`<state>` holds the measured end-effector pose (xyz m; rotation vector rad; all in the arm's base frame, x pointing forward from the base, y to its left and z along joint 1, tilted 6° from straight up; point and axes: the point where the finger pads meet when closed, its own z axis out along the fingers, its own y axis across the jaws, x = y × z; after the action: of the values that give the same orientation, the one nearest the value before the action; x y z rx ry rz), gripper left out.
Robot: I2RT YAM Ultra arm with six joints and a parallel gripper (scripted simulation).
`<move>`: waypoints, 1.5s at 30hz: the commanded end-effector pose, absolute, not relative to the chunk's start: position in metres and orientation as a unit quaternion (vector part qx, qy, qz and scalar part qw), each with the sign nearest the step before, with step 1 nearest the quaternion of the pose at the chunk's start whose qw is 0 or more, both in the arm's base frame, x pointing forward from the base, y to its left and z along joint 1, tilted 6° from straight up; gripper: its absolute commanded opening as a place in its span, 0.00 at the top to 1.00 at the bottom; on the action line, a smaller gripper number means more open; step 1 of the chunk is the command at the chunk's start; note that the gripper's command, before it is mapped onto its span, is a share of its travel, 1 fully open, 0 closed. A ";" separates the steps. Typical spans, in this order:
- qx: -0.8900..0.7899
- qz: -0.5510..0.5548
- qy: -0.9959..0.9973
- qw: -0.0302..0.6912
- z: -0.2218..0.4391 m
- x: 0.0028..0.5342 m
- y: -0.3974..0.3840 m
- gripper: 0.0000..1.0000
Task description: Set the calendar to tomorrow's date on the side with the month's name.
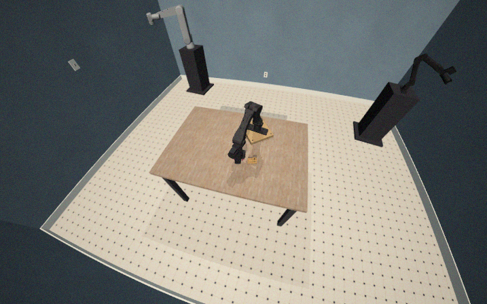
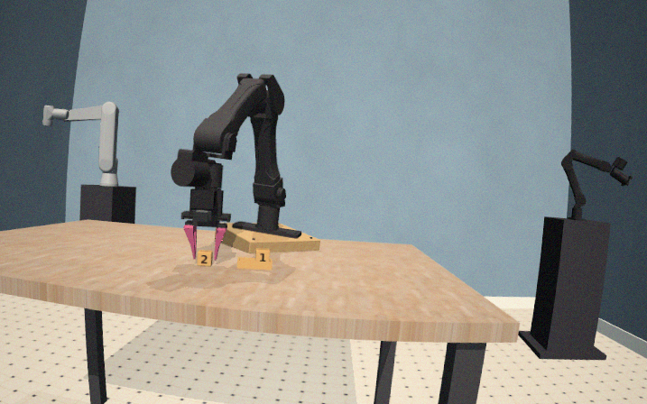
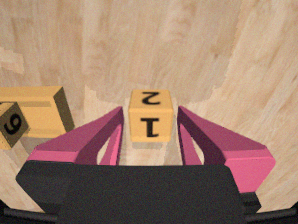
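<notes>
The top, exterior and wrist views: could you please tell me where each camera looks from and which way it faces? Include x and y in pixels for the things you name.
Top: high above, angled down at the table (image 1: pixel 207 150); arm visible.
Exterior: near table height, facing the arm (image 2: pixel 265 150) and back wall.
Wrist: on the gripper (image 2: pixel 205 259) (image 3: pixel 150 112), facing down; pink fingers visible.
Exterior and wrist share the loose cube (image 2: pixel 204 259) (image 3: pixel 150 117).

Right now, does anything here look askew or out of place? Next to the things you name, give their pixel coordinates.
Yes. One number cube (image 2: pixel 204 259) (image 3: pixel 150 120) sits on the bare table beside the tray (image 2: pixel 247 263) (image 3: pixel 42 117), between the gripper's (image 2: pixel 205 259) (image 3: pixel 150 109) parted fingers. The tray holds only the other cube (image 2: pixel 263 256) (image 3: pixel 11 125), so the date is incomplete. I see no damage.
</notes>
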<state>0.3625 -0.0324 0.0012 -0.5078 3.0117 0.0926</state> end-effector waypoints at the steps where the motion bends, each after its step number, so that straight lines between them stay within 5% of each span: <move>1: -0.167 0.033 0.985 0.035 -0.005 0.358 -0.031 0.55; 33: -0.163 0.026 0.984 0.060 0.104 0.360 -0.043 0.55; 34: -0.163 0.026 0.984 0.060 0.104 0.360 -0.043 0.00; 45: -0.163 0.025 0.984 0.064 0.104 0.361 -0.043 0.00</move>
<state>0.3547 -0.0379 0.0867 -0.5124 3.0216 0.0962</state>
